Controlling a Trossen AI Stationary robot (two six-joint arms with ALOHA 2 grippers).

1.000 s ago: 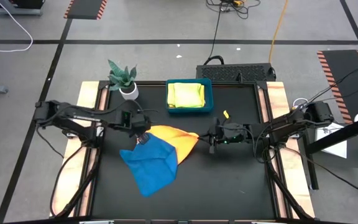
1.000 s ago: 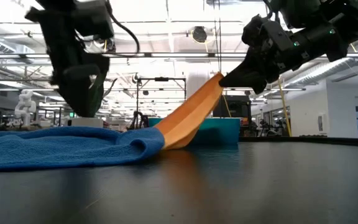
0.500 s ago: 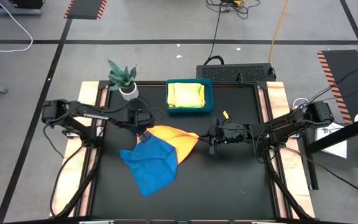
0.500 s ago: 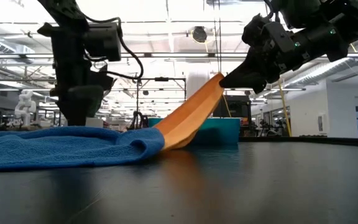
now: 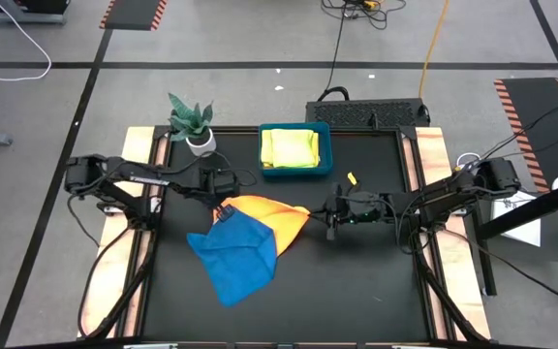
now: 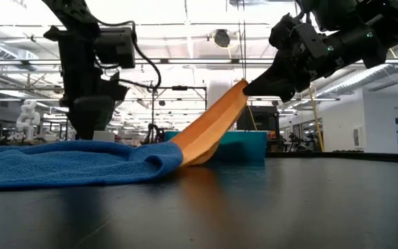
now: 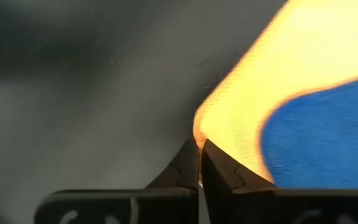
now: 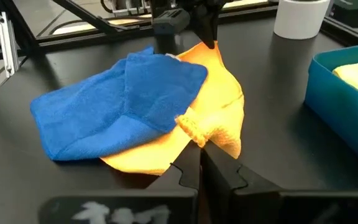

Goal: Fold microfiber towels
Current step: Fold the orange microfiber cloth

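From above, the left gripper (image 5: 223,206) has moved off the blue towel (image 5: 235,254) to the far corner of the orange towel (image 5: 271,215) beneath it, while the right gripper (image 5: 329,219) keeps the opposite corner pinched and raised off the tabletop (image 5: 356,291). The low view shows that orange corner slanting up into the closed right gripper (image 6: 249,88). At the left wrist, the gripper (image 7: 199,149) has just closed on the orange corner (image 7: 199,127), so both ends look held, ready to pull it free.

Blue towel (image 5: 235,256), orange towel (image 5: 281,215), teal tray (image 5: 325,145) holding yellow cloths (image 5: 290,147).
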